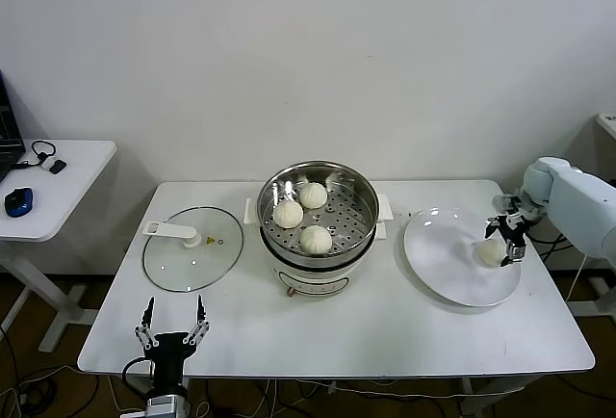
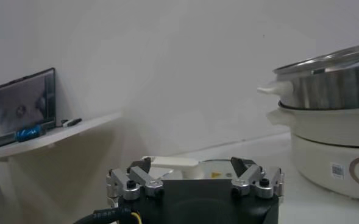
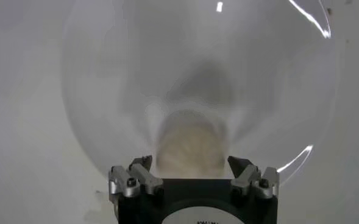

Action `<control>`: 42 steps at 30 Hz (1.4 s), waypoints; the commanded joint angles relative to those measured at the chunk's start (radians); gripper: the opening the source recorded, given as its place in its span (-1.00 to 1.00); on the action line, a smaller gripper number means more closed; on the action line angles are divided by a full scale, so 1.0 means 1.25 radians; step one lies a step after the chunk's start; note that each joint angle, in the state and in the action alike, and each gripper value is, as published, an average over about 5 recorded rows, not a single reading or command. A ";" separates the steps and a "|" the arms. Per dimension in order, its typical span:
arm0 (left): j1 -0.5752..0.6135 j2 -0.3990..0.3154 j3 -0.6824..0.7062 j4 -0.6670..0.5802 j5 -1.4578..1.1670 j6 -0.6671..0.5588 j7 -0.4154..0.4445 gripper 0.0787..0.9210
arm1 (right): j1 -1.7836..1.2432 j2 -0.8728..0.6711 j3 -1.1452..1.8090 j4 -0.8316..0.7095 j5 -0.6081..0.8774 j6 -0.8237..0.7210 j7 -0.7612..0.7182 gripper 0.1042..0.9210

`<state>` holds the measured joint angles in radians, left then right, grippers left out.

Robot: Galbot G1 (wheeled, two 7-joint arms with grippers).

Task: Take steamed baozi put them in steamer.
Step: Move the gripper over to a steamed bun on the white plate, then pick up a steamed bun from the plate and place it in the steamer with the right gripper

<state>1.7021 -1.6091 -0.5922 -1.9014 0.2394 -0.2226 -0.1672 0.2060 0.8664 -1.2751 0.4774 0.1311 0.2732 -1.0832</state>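
Table (image 1: 385, 331): 3 baozi (image 1: 288, 214) in steamer (image 1: 358, 190), 1 on plate (image 1: 438, 254).

Plain white wall (image 1: 289, 62); white table (image 1: 404, 331); side desk (image 1: 67, 172) left; floor probably dark.

The right gripper (image 1: 502, 243) stands wide astride the last bun (image 1: 492, 252) on the plate (image 1: 443, 264), with bare table (image 1: 385, 326) between plate and steamer (image 1: 318, 221), whose open tray already has three buns (image 1: 300, 214) crowding the side away from the gripper.
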 commanded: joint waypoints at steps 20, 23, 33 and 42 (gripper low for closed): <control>0.004 -0.027 0.000 -0.009 0.000 -0.002 -0.001 0.77 | 0.056 -0.025 -0.046 0.056 0.018 -0.025 -0.007 0.37; 0.005 -0.025 -0.001 -0.012 -0.001 -0.002 -0.001 0.77 | 0.109 -0.047 -0.107 0.125 0.062 -0.047 -0.007 0.32; -0.001 -0.016 0.000 -0.032 -0.015 0.012 0.007 0.77 | 0.409 -0.053 -0.391 0.357 0.276 -0.102 0.003 0.27; -0.010 -0.007 0.014 -0.051 -0.028 0.022 0.016 0.77 | 0.670 0.025 -0.567 0.584 0.500 -0.206 0.057 0.30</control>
<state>1.6912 -1.6091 -0.5812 -1.9514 0.2132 -0.2033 -0.1523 0.6361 0.8283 -1.6713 0.8689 0.4276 0.1398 -1.0613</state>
